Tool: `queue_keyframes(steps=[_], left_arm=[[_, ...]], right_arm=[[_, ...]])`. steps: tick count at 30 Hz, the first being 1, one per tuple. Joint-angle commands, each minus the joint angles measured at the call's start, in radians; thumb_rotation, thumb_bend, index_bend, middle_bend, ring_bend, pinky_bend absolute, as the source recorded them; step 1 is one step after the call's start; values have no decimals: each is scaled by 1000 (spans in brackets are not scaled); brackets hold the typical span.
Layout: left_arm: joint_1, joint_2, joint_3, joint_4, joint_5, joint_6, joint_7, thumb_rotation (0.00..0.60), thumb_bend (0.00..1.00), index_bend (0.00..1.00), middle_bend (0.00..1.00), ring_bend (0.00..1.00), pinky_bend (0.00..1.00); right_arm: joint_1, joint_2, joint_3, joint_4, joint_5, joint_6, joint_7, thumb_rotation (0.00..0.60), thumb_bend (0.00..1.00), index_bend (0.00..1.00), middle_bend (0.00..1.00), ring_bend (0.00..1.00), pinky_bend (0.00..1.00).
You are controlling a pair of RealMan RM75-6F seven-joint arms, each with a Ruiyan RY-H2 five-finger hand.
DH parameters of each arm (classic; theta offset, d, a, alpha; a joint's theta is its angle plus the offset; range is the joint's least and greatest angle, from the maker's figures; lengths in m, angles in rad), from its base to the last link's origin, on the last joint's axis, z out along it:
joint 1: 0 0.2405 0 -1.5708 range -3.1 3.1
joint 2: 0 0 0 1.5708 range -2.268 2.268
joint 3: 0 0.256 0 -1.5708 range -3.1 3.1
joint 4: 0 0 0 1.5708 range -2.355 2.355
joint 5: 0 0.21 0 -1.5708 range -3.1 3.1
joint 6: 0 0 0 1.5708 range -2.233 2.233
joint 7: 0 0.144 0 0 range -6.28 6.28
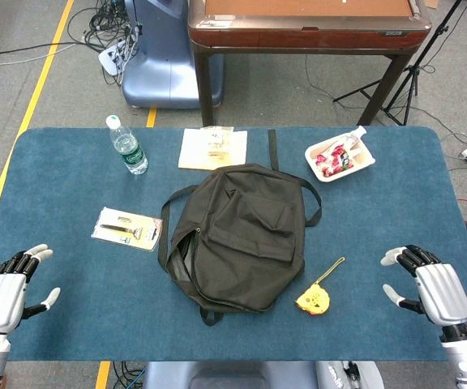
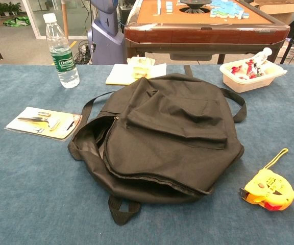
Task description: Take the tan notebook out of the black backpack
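The black backpack [image 1: 237,237] lies flat in the middle of the blue table, its main zipper gaping open along the near-left edge [image 2: 93,140]. I see no tan notebook; the inside of the bag is dark. My left hand [image 1: 10,288] hovers over the near-left corner of the table with fingers apart and nothing in it. My right hand [image 1: 428,284] hovers over the near-right corner, also spread and empty. Both hands are well away from the backpack and show only in the head view.
A water bottle [image 1: 126,144] stands at the far left. A carded tool pack [image 1: 126,228] lies left of the bag, a cream paper packet [image 1: 212,148] behind it, a white tray of snacks [image 1: 340,157] far right, a yellow tape measure [image 1: 316,297] near right.
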Motion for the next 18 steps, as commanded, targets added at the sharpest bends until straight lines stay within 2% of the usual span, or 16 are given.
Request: queue_keyframes(steps=[1, 11, 18], left_arm=[[-2, -1, -1, 1, -2, -4, 1, 600, 215, 245, 202, 187, 255], [-2, 7, -3, -13, 6, -3, 4, 600, 215, 245, 202, 187, 255], [-1, 13, -2, -26, 11, -1, 10, 600, 215, 245, 202, 187, 255]], right_arm=[[3, -1, 0, 0, 3, -7, -1, 600, 240, 429, 347, 250, 369], [48, 1, -8, -24, -58, -54, -14, 600, 239, 429, 346, 250, 369], [138, -10, -20, -70, -110, -182, -14, 600, 239, 412, 337, 247, 369]])
